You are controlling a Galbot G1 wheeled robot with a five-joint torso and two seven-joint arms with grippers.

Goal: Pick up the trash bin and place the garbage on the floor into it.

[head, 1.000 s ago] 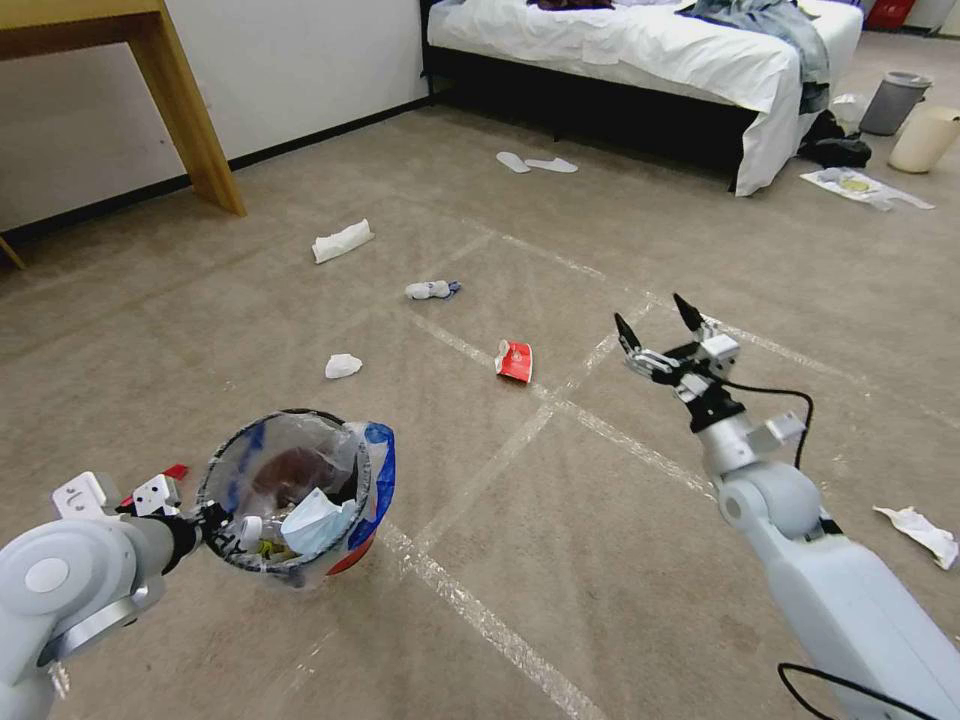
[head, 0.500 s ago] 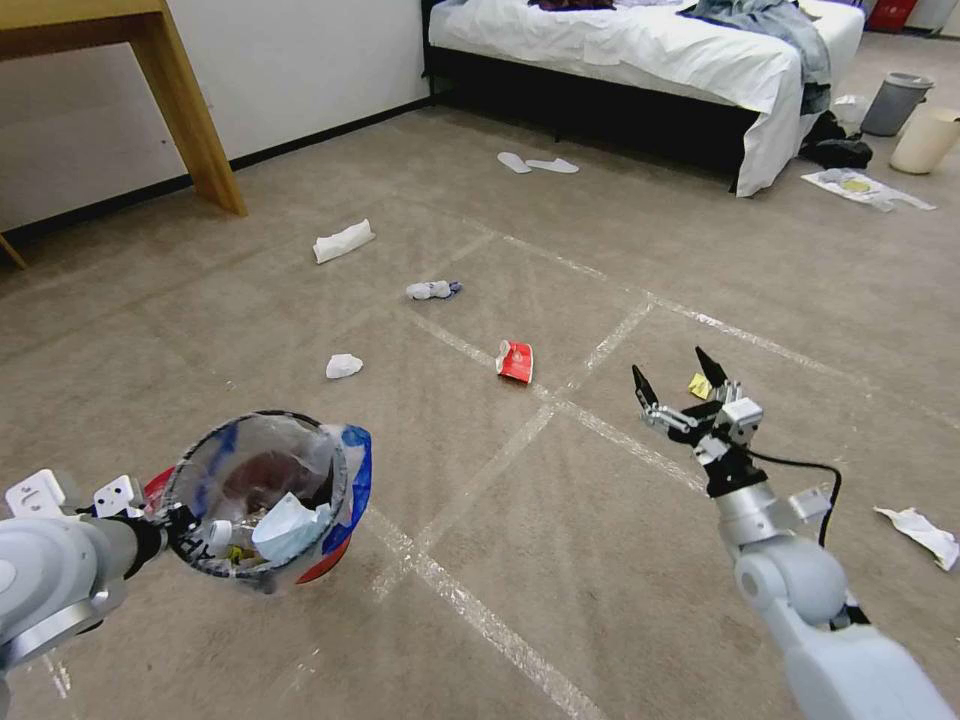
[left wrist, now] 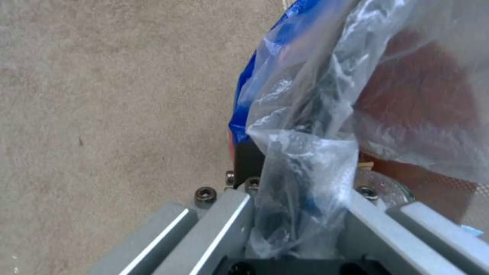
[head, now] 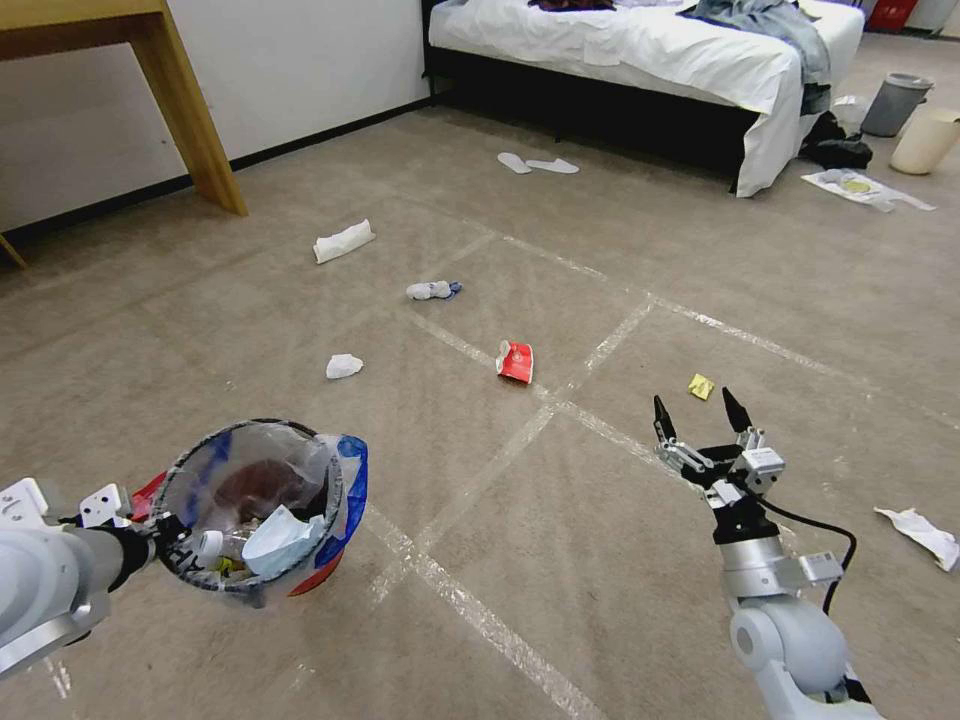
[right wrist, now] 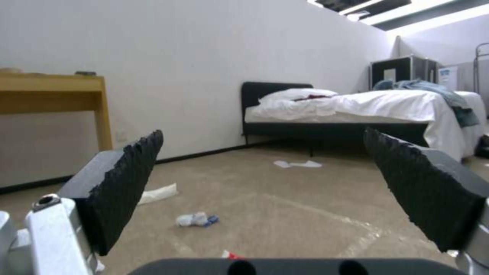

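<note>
At the robot's 10 o'clock, low and close in, the left gripper [head: 165, 530] was clamped on the rim of the trash bin [head: 255, 505], pinching the clear liner bag [left wrist: 300, 160] with it; bin held off the carpet and tilted, mouth toward the head camera. Inside: a brown paper bag, a disposable face mask, other scraps.

Right gripper [head: 697, 418] at 2 o'clock, jaws spread wide, holding nothing, poised above the carpet near a yellow scrap [head: 700, 386] at its 12 o'clock.

Litter still on the floor: red wrapper [head: 515, 361] near 12 o'clock, small tissue [head: 343, 366] at 11, bottle-like piece [head: 431, 290] beyond, torn tissue [head: 918, 532] at 3.

Risks, as judged: the grip is partly on slippery film, so the tilted bin could slip or spill. The yellow scrap lies flat on pile carpet; the fingertips might close over it without catching it.
</note>
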